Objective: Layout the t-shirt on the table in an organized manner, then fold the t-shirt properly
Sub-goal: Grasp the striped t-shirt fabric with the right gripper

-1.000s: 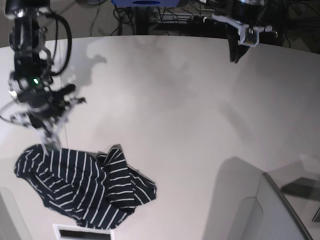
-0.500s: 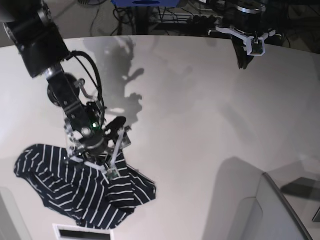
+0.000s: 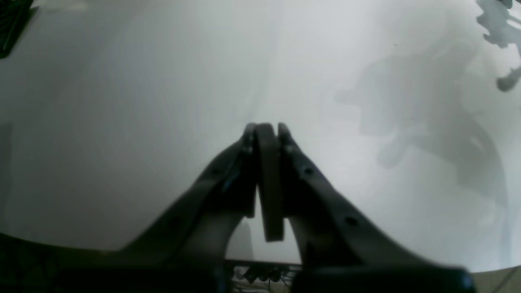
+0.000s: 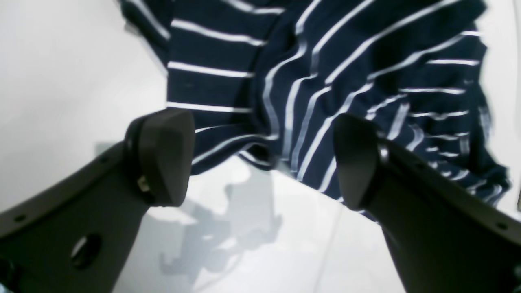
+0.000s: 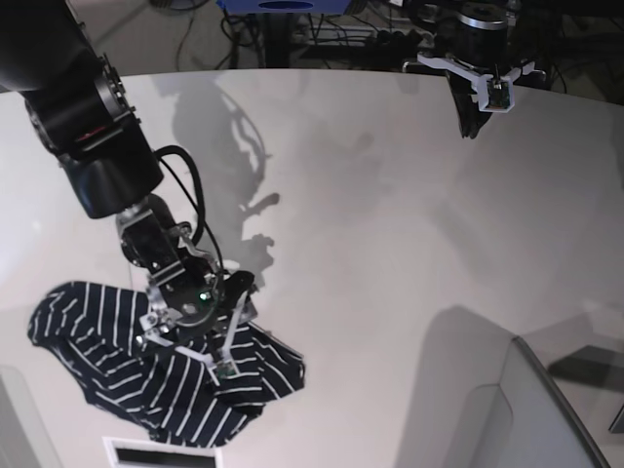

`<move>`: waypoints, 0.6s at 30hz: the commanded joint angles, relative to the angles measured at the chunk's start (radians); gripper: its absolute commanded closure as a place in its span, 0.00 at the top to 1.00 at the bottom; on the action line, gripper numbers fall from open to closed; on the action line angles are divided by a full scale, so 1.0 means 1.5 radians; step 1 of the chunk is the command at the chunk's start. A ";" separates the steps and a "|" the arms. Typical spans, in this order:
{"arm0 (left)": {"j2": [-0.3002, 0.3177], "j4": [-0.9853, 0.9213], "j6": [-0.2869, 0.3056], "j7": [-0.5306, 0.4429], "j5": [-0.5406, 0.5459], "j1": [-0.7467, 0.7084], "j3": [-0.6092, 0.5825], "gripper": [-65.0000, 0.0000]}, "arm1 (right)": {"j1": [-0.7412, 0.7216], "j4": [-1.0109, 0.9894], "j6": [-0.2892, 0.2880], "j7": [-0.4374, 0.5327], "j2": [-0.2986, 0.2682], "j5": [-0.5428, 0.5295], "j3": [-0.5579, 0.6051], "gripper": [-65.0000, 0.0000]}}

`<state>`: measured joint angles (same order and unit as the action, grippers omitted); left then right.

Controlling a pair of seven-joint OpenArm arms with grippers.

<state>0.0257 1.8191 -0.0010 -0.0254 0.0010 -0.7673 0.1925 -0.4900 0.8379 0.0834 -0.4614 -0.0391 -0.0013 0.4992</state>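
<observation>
— Two pincers, two postures: how do they stand?

— Right pincer (image 4: 260, 162), jaws spread wide with nothing between them, hangs low over the t-shirt (image 5: 161, 370) at the near left of the table (image 5: 390, 244) in the base view. Left pincer (image 3: 266, 134), fingers pressed together on nothing, is poised above bare surface at the far edge.

— Where does the garment lie?

— Crumpled in a heap, dark navy with thin white stripes, folds overlapping. From the right wrist, one fingertip (image 4: 163, 156) hangs over the hem, the other over striped cloth; bare white surface shows just below the hem.

— And the surface, the room?

— Smooth, pale, glossy enough to carry both arms' shadows; one thin seam line shows in the right wrist view. Its curved far edge gives way to a dim background of cables (image 5: 341, 34) and a blue object (image 5: 283, 6). A pale grey slanted structure (image 5: 517, 409) stands at near right.

— Any writing?

— None legible.

— Room to move?

— Wide bare tabletop lies between the heap and the far arm; the shirt sits near the front-left edge.
</observation>
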 commanded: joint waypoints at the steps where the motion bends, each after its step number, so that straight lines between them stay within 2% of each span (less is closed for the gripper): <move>1: 0.003 0.010 -0.004 -0.015 0.000 -0.007 0.001 0.00 | -0.035 -0.015 0.005 0.030 0.001 0.002 -0.003 0.77; 5: 0.003 0.004 -0.004 -0.014 0.000 -0.007 0.001 0.00 | -0.063 -0.103 0.005 0.083 0.002 0.000 -0.003 0.77; 6: 0.003 -0.001 -0.004 -0.014 0.000 -0.006 0.001 0.00 | -0.064 -0.110 0.005 0.091 0.002 0.000 -0.003 0.74; 8: 0.003 -0.014 -0.004 -0.014 0.000 -0.004 0.001 0.00 | -0.064 -0.111 0.005 0.100 0.001 0.000 -0.003 0.60; 14: 0.003 -0.038 -0.004 -0.014 0.000 0.009 0.001 0.00 | -0.067 -0.115 0.005 0.104 0.001 0.000 -0.004 0.03; 15: 0.003 -0.038 -0.004 -0.014 0.000 0.009 0.001 0.00 | -0.067 -0.113 0.005 0.104 0.001 0.000 -0.004 0.00; 18: 0.003 -0.038 -0.004 -0.014 0.000 0.009 0.001 0.00 | -0.066 -0.110 0.005 0.103 0.001 0.000 -0.004 0.01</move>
<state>0.0254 1.7473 -0.0006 -0.0212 0.0013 -0.7456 0.1928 -0.5533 0.6540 0.0826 -0.3248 -0.0399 -0.0067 0.4973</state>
